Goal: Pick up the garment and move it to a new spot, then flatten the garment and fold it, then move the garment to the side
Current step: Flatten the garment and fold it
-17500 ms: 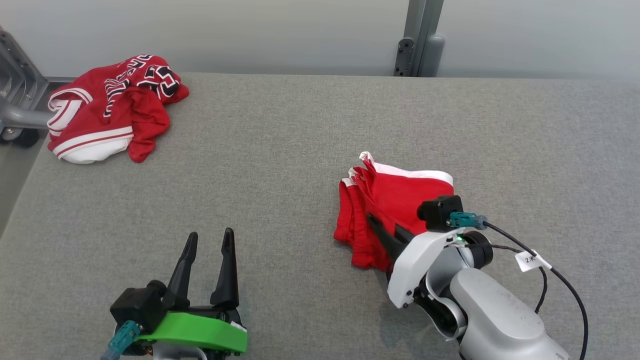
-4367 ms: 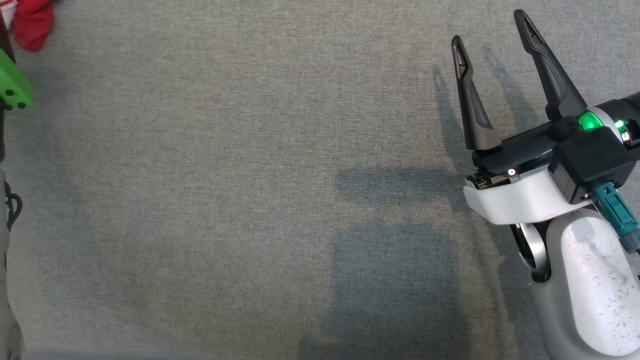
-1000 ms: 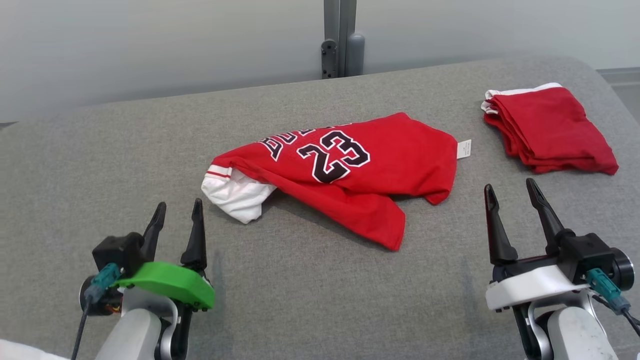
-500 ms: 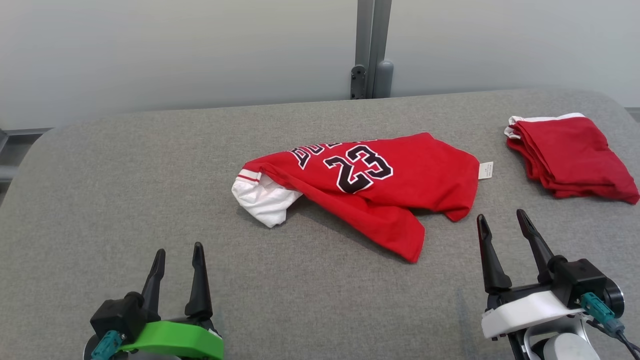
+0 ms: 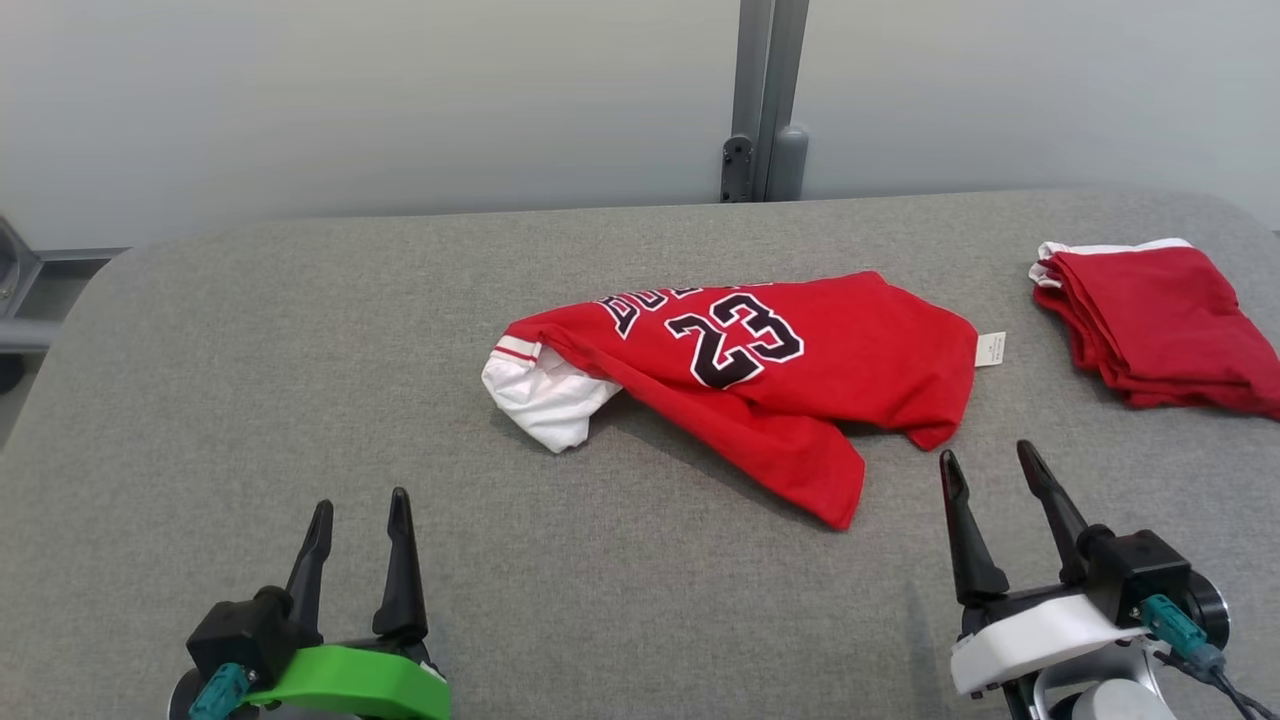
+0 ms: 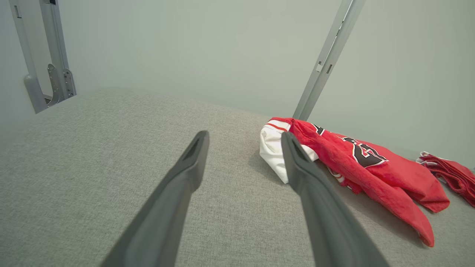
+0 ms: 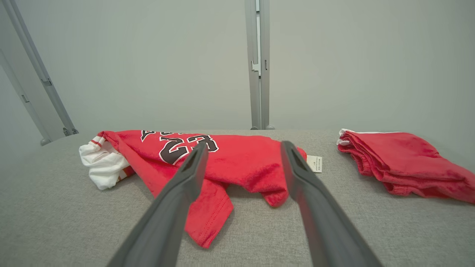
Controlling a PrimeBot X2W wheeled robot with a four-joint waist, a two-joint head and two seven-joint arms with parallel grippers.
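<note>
The garment point(image 5: 770, 370) is a red jersey with a black "23", lying rumpled in the middle of the grey table point(image 5: 250, 380), white lining showing at its left end and a white tag at its right. It appears as the garment point(image 6: 371, 167) in the left wrist view and the garment point(image 7: 230, 159) in the right wrist view. My left gripper point(image 5: 360, 510) stands open at the lower left, well short of it. My right gripper point(image 5: 985, 465) stands open at the lower right, just below the jersey's right hem, holding nothing.
A folded red piece with white trim point(image 5: 1160, 320) lies at the table's right edge, seen too as the folded piece point(image 7: 404, 163). A grey post point(image 5: 765, 100) rises behind the table against a pale wall. A metal frame point(image 5: 30, 290) stands off the left edge.
The head camera has shifted, so the whole scene sits slightly lower and to the right. Both grippers stay open and low in the picture. The jersey and folded piece lie as before.
</note>
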